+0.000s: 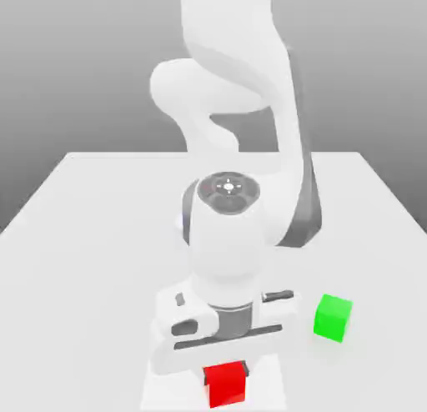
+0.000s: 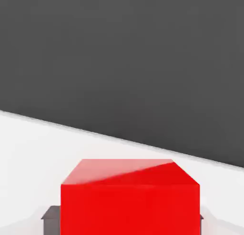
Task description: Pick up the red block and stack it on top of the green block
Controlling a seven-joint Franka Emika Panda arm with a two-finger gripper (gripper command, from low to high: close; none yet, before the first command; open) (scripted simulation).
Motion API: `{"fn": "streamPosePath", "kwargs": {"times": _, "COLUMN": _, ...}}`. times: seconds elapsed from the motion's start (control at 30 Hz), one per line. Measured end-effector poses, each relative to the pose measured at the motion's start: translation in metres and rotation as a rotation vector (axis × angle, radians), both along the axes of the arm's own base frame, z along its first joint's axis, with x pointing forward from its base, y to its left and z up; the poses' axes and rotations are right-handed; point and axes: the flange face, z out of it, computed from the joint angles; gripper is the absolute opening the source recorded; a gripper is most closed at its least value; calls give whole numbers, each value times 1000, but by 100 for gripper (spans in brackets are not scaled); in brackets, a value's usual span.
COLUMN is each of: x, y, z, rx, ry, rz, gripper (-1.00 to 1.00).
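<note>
The red block [image 1: 227, 384] sits at the near edge of the white table [image 1: 83, 202], directly under my hand. My gripper [image 1: 226, 370] points straight down and is shut on it. In the hand view the red block [image 2: 129, 200] lies between the dark finger pads [image 2: 49, 214], which press on two opposite sides. Whether it still rests on the table I cannot tell. The green block [image 1: 333, 318] stands alone on the table, to the exterior view's right of the red one and slightly farther back, a block's width or so from my hand.
The white arm rises behind the hand and hides the middle of the table. The table's front edge runs close to the red block. Bare tabletop lies to the exterior view's left and far right.
</note>
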Motion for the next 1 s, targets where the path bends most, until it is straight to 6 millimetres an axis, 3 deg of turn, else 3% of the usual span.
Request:
{"fn": "streamPosePath", "kwargs": {"times": 0.07, "x": 1, "y": 0, "z": 13, "rx": 0, "ry": 0, "rz": 0, "gripper": -100}}
{"fn": "streamPosePath", "kwargs": {"times": 0.2, "x": 0, "y": 1, "z": 59, "rx": 1, "ry": 0, "rz": -2, "gripper": -100}}
{"fn": "streamPosePath", "kwargs": {"times": 0.4, "x": -31, "y": 71, "z": 81, "rx": 32, "ry": 5, "rz": -94, "gripper": -100}}
{"fn": "streamPosePath", "kwargs": {"times": 0.5, "x": -54, "y": 112, "z": 89, "rx": 38, "ry": 9, "rz": -129, "gripper": -100}}
{"fn": "streamPosePath", "kwargs": {"times": 0.63, "x": -87, "y": 151, "z": 97, "rx": 32, "ry": 10, "rz": -195, "gripper": -100}}
{"fn": "streamPosePath", "kwargs": {"times": 0.8, "x": -128, "y": 183, "z": 102, "rx": 7, "ry": 2, "rz": -295, "gripper": -100}}
{"fn": "streamPosePath", "kwargs": {"times": 1.0, "x": -132, "y": 186, "z": 52, "rx": 0, "ry": -4, "rz": -323, "gripper": -100}}
